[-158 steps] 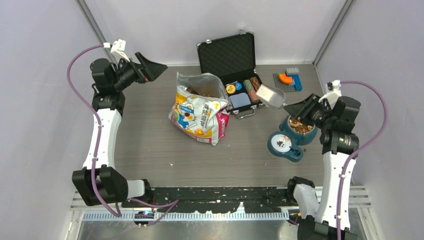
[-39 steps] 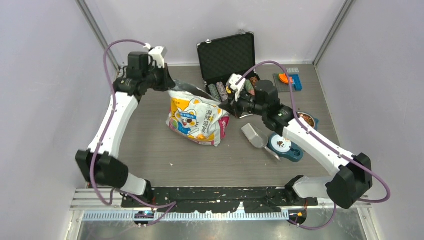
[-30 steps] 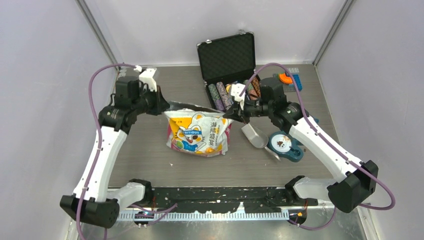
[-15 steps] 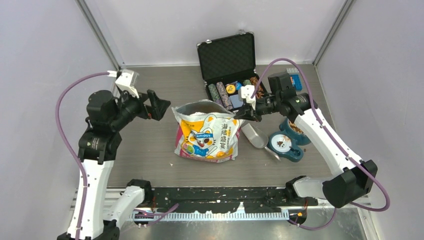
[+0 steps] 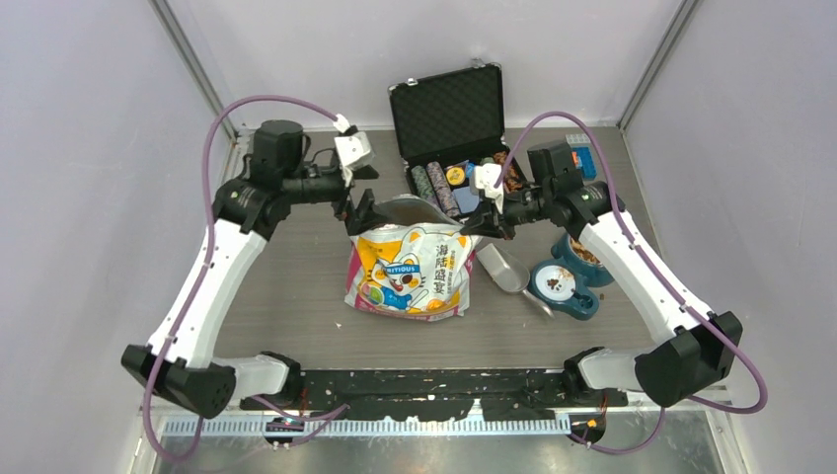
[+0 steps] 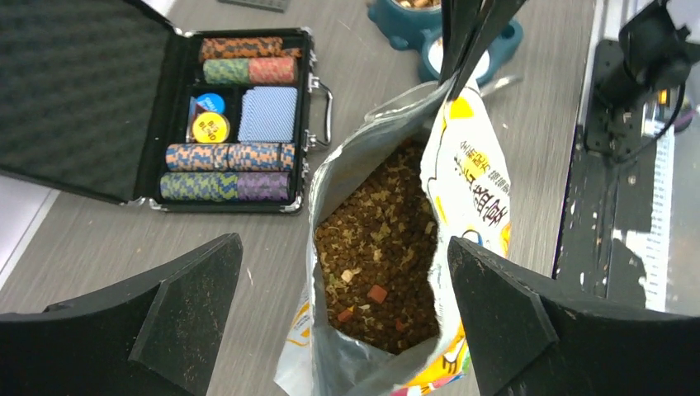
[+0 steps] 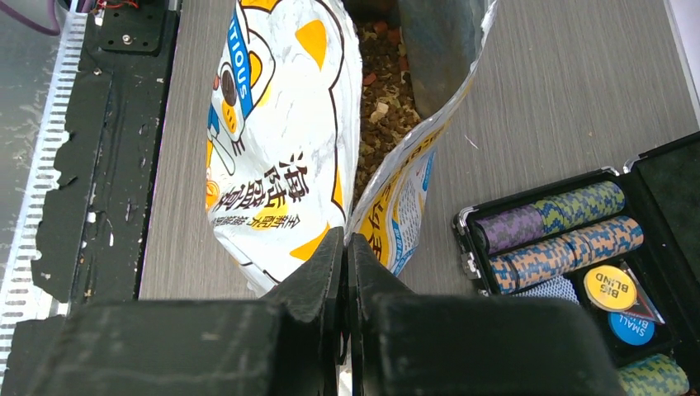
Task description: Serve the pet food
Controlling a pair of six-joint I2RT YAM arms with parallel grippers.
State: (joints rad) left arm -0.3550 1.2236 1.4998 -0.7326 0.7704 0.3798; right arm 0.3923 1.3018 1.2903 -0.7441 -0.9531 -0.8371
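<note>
The cartoon-cat bag (image 5: 410,276) stands upright mid-table with its mouth open. Brown pet food (image 6: 380,256) with a few red bits fills it, seen also in the right wrist view (image 7: 376,107). My left gripper (image 5: 357,193) hovers open at the mouth's left end, its fingers (image 6: 190,305) spread wide to either side of the opening and touching nothing. My right gripper (image 5: 472,225) is shut on the bag's right top edge (image 7: 388,198), pinching the foil there (image 7: 345,235). More pet food lies in the teal bowl (image 5: 592,252).
A clear scoop (image 5: 503,267) lies on the table right of the bag, beside the teal double dish (image 5: 563,286). An open black case (image 5: 449,118) of poker chips stands behind the bag. Orange and blue blocks (image 5: 572,155) sit at the back right.
The bag went from slumped to upright. My left gripper let go of its left rim, opened, swung out left, then came back over the mouth. My right gripper kept its hold.
</note>
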